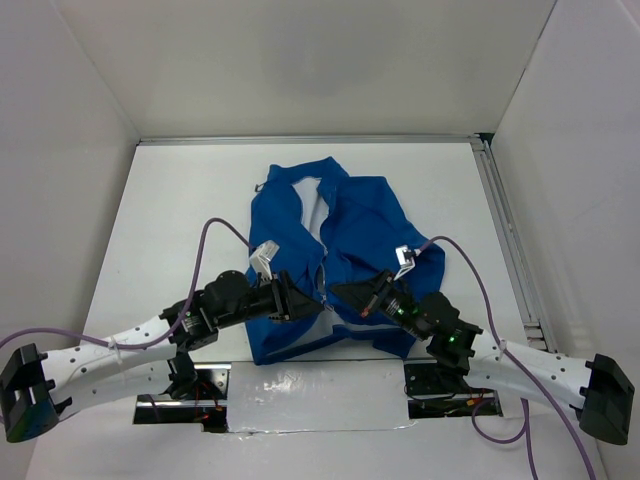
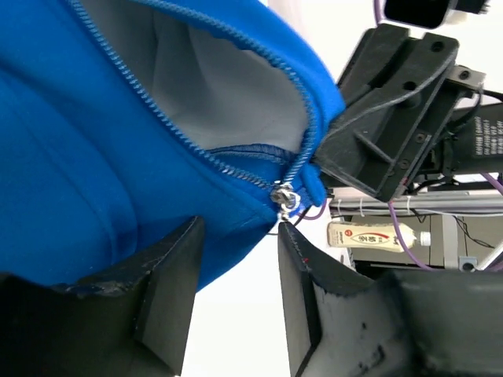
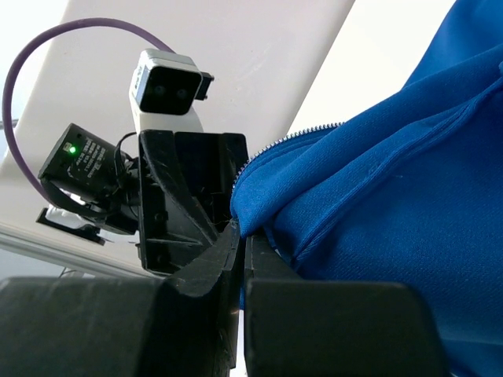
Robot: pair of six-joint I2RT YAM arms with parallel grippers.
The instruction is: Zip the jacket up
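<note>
The blue jacket (image 1: 355, 225) lies flat mid-table, collar away from me, its front open at the top and showing white lining (image 2: 220, 86). The silvery zipper slider (image 2: 284, 195) sits at the bottom hem, where the two rows of teeth meet. My left gripper (image 2: 240, 228) is open; the slider hangs just beyond its right fingertip (image 2: 289, 236), and nothing lies between the pads. My right gripper (image 3: 242, 236) is shut on the jacket's bottom edge (image 3: 259, 196) beside the zipper. Seen from above, the left gripper (image 1: 300, 300) and right gripper (image 1: 345, 292) face each other at the hem.
A metal rail (image 1: 510, 240) runs along the table's right side, and white walls enclose it. A silver strip (image 1: 320, 385) covers the near edge between the arm bases. Purple cables (image 1: 215, 235) arc over both arms. A labelled bottle (image 2: 369, 234) lies off the table in the background.
</note>
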